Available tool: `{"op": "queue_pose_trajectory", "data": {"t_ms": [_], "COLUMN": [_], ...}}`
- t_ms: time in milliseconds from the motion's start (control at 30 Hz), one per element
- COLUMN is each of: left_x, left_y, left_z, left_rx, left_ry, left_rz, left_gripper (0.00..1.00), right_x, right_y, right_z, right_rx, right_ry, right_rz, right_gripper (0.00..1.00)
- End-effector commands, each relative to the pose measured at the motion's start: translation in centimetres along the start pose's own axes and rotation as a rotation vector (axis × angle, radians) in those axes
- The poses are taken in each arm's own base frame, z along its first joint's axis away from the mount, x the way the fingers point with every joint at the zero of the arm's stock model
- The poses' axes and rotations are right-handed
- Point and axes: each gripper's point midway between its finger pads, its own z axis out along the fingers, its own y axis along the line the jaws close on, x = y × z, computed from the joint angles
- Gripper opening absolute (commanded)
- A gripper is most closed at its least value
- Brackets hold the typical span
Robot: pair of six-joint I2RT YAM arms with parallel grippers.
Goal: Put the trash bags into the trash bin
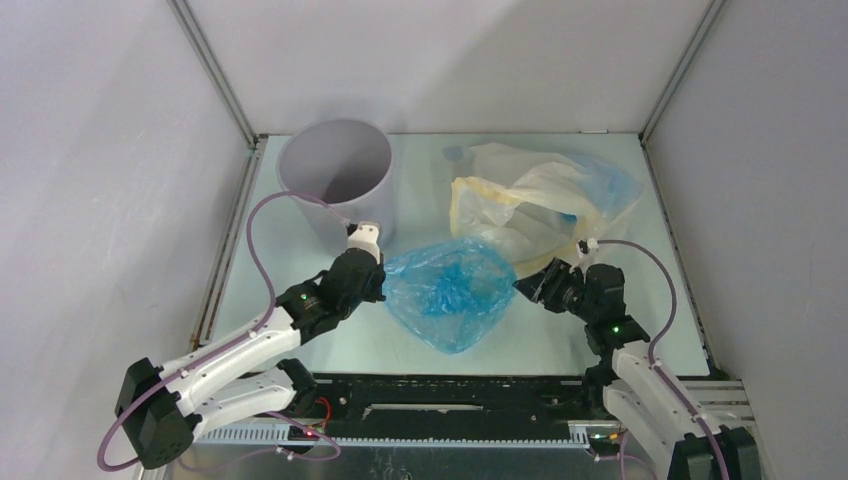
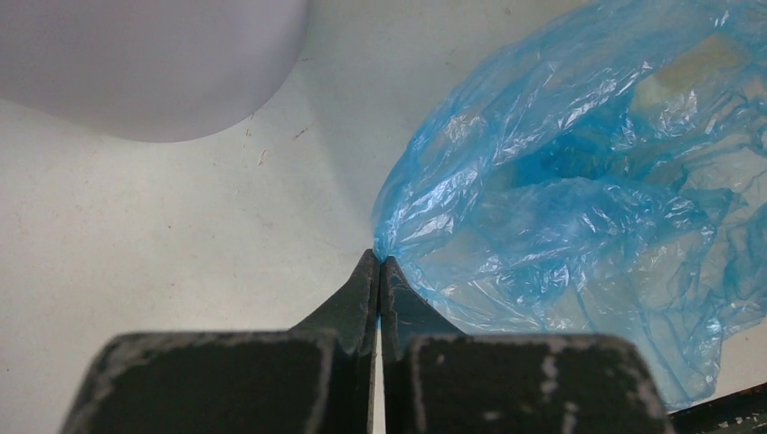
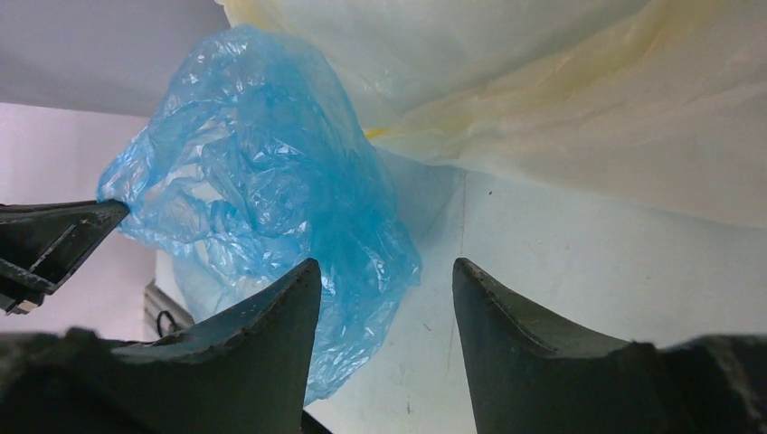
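The bright blue trash bag (image 1: 450, 290) hangs crumpled from my left gripper over the table's middle front. My left gripper (image 1: 381, 279) is shut on its left edge; the wrist view shows the film pinched at the fingertips (image 2: 380, 260), with the blue bag (image 2: 579, 190) spreading to the right. My right gripper (image 1: 523, 285) is open at the bag's right edge, holding nothing; its wrist view (image 3: 387, 271) shows the blue bag's edge between the jaws. The cream-yellow and pale blue bags (image 1: 545, 200) lie heaped at the back right. The grey trash bin (image 1: 335, 175) stands upright at the back left, behind my left gripper.
The bin's wall (image 2: 145, 63) shows at the top left of the left wrist view. The cream bag (image 3: 543, 81) fills the top of the right wrist view. Grey enclosure walls surround the table. A black rail (image 1: 450, 400) runs along the front edge.
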Motion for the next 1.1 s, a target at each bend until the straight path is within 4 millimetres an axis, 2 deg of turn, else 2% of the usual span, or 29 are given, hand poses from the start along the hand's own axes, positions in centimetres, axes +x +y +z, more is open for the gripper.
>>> {"op": "queue_pose_trajectory", "data": {"t_ms": [0, 133, 367, 567, 800, 867, 967, 1067], "left_x": [-1.0, -1.2, -2.0, -3.6, -7.9, -9.7, -12.9, -16.7], "left_y": [-0.4, -0.7, -1.9, -2.7, -1.7, -1.5, -1.3, -1.3], "left_z": [0.1, 0.1, -0.2, -1.6, -5.7, -7.3, -10.1, -13.0], "left_rx": [0.018, 0.034, 0.092, 0.134, 0.095, 0.092, 0.096, 0.094], "left_ry": [-0.033, -0.036, -0.049, -0.070, -0.132, -0.168, -0.225, -0.283], "left_rz": [-0.001, -0.005, -0.019, -0.036, -0.059, -0.067, -0.070, -0.063], "left_gripper": [0.00, 0.00, 0.00, 0.00, 0.00, 0.00, 0.00, 0.00], "right_x": [-0.6, -0.1, 0.8, 0.1, -2.9, -3.3, -4.8, -7.2], "right_y": [2.6, 2.6, 5.2, 8.4, 9.8, 9.6, 10.6, 13.2], "right_z": [0.5, 1.4, 2.4, 1.5, -1.3, -2.1, -3.1, -4.2], "right_rx": [-0.161, -0.181, -0.259, -0.319, -0.234, -0.174, -0.138, -0.127], "right_ry": [-0.006, 0.035, 0.104, 0.093, -0.004, 0.005, -0.010, -0.018], "right_rz": [0.000, 0.024, 0.002, -0.048, -0.126, -0.133, -0.173, -0.213], "right_gripper": [0.58, 0.55, 0.48, 0.30, 0.23, 0.15, 0.07, 0.00]}}
